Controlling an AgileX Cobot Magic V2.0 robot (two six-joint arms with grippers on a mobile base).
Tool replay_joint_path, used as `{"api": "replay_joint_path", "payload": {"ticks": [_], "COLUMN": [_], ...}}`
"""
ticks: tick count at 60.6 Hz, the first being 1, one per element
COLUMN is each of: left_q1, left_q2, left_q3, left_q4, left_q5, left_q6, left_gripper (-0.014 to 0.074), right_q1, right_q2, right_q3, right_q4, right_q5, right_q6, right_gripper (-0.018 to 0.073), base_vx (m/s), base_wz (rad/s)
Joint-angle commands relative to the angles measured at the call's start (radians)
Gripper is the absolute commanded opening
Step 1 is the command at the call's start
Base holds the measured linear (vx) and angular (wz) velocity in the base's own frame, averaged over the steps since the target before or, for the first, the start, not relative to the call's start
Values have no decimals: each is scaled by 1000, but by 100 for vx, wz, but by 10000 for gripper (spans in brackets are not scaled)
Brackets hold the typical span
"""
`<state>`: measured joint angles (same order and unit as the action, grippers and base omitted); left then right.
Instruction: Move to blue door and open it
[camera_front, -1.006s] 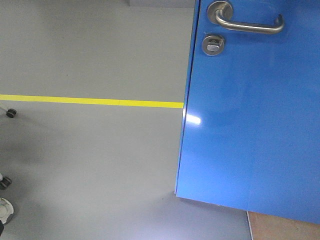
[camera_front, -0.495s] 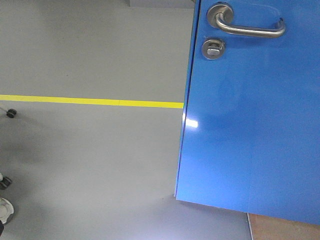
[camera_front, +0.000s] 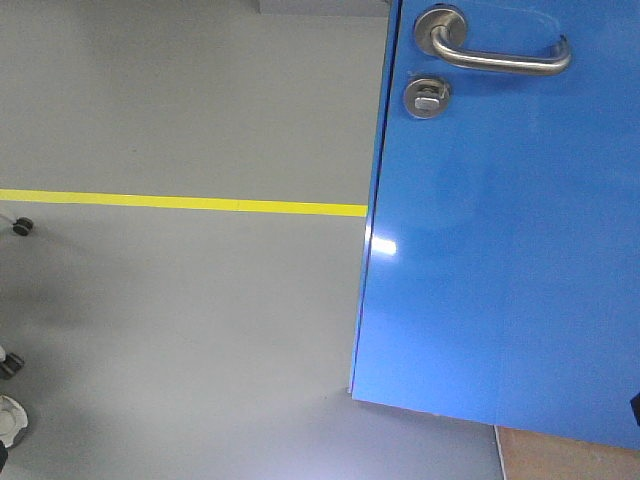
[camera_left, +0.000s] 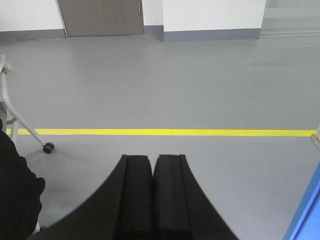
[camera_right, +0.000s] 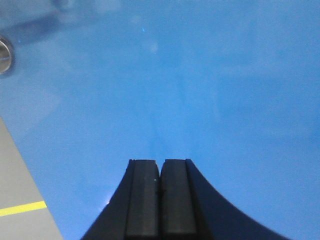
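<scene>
The blue door (camera_front: 500, 250) fills the right half of the front view, glossy, with a silver lever handle (camera_front: 500, 55) at the top and a round silver lock (camera_front: 426, 96) below it. Its free edge runs down the middle of the view. My right gripper (camera_right: 160, 165) is shut and empty, pointing at the blue door panel (camera_right: 190, 90) close in front; the lock (camera_right: 4, 55) shows at that view's left edge. My left gripper (camera_left: 152, 160) is shut and empty, pointing over the grey floor; a sliver of the door (camera_left: 307, 215) shows at the lower right.
A yellow floor line (camera_front: 180, 203) crosses the grey floor left of the door. A chair's caster (camera_front: 22, 226) and other wheels (camera_front: 10, 420) are at the far left. A white chair leg (camera_left: 25, 127) and dark cloth (camera_left: 15, 195) are left. A brown door (camera_left: 100, 17) stands in the far wall.
The handle and lock have shifted very slightly downward in the front view; a small dark shape has appeared at the right edge. Otherwise nothing has visibly changed.
</scene>
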<state>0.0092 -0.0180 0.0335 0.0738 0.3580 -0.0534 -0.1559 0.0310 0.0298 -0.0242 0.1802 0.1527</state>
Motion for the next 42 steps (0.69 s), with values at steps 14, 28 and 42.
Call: {"api": "replay_joint_path", "payload": {"ticks": [14,28,42], "left_q1": [0,0,0], "left_q2": [-10,-10,-10], "left_q3": [-33,-33,-33], "left_q4": [2,2,2], "left_q5": [-81,-81,-81], "left_q6": [-4,-4,-4], "left_gripper": [71,71,71], "right_q1": [113,134,134], "right_q2": [-53,-53,-53], "right_q3": [9,9,9], "right_q4": [-41,-81,-77], "right_q5": [-36,-38,-38], "right_q6": [-15,-13,-13], "right_gripper": [-4,-4,-4], "base_vx": [0,0,0], "base_wz": [0,0,0]}}
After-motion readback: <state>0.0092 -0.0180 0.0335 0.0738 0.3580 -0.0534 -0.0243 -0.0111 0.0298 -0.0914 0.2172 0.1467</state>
